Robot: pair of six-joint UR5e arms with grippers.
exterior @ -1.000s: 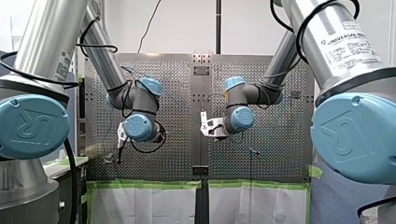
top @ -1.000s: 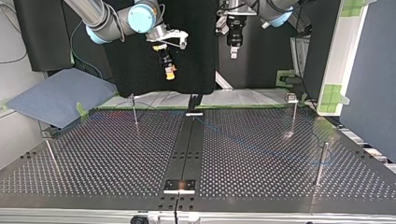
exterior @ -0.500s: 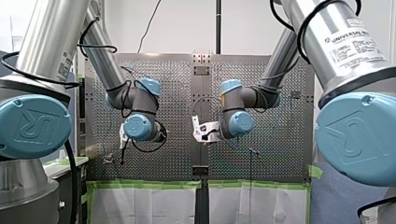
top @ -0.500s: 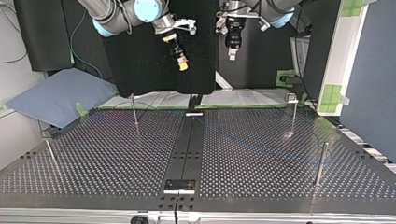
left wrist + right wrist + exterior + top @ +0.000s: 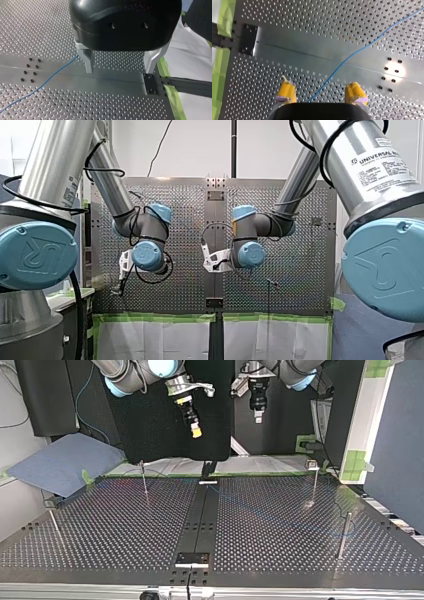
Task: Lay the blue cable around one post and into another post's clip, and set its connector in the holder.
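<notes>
Top view, left to right: my right hand (image 5: pixel 196 430) has swung from the left toward the middle over the last second, its yellow pads spread with nothing between them. My left hand (image 5: pixel 258 412), black with metal fingers, has shifted slightly right, its 2 fingers likewise apart and empty. Both hang above the surface (image 5: pixel 110 525), a shiny perforated metal plate with a smooth centre strip (image 5: pixel 200 520). Across that strip the thin blue cable (image 5: pixel 50 78) lies flat, untouched.

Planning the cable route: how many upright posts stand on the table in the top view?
4: far left post, far right post, near left post, near right post, by that view. Cropped table corners may hide more.
</notes>
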